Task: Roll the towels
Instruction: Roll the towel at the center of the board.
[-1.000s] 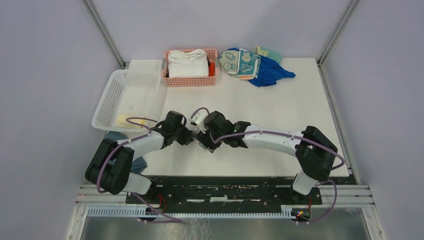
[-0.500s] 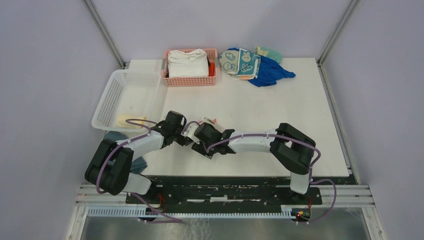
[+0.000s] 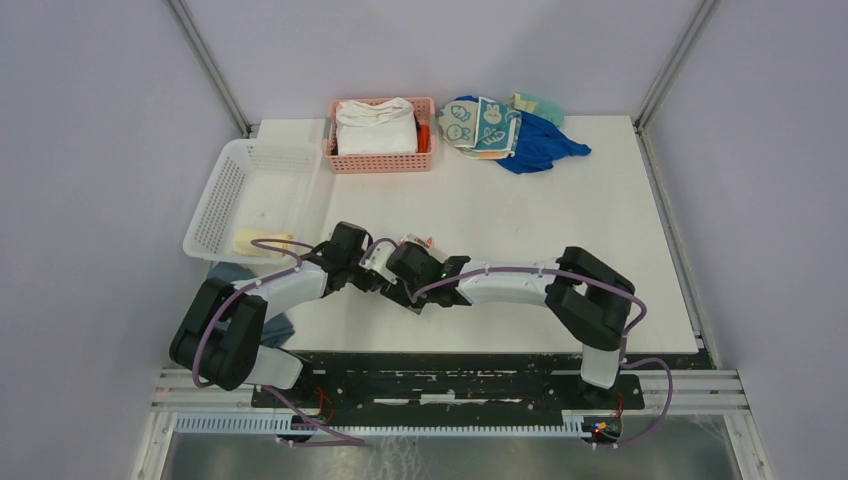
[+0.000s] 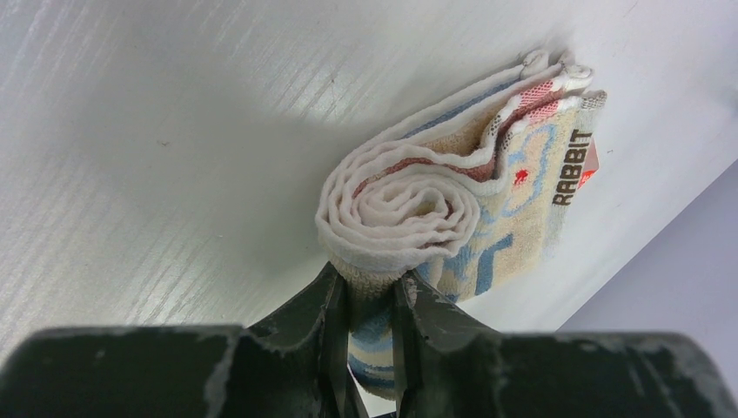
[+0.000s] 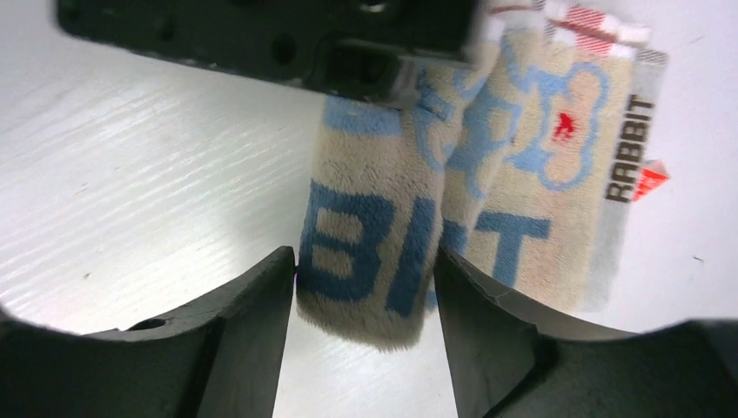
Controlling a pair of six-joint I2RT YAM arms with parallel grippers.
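**A:** Overhead first. The left arm (image 3: 290,284) and right arm (image 3: 505,282) meet at lower centre of the tabletop (image 3: 560,215), bunched over the RABBIT towel (image 3: 416,242). Only a scrap of it peeks out, and I can't tell the grip from up here.

**B:** Over at the left, a yellow towel (image 3: 258,241) lies in the white basket (image 3: 215,200). The pink basket (image 3: 380,163) at top centre holds a white folded cloth (image 3: 375,125). Just right of it, the rabbit-face towel (image 3: 478,125) rests on a blue cloth (image 3: 545,145).

**A:** Left wrist view! Bottom centre, the left claw (image 4: 369,292) is pinched almost closed on the outer layers at the roll's end. The spiral faces the camera, and the unrolled tail runs to the upper right with the lettering showing.

**B:** Right wrist view. At lower centre, the right claw (image 5: 365,279) is spread just as wide as the roll, one finger against each side of it.

**A:** The flat remainder lies on the tabletop at the right of the frame. The left claw's dark body crosses the top, at the roll's far end.
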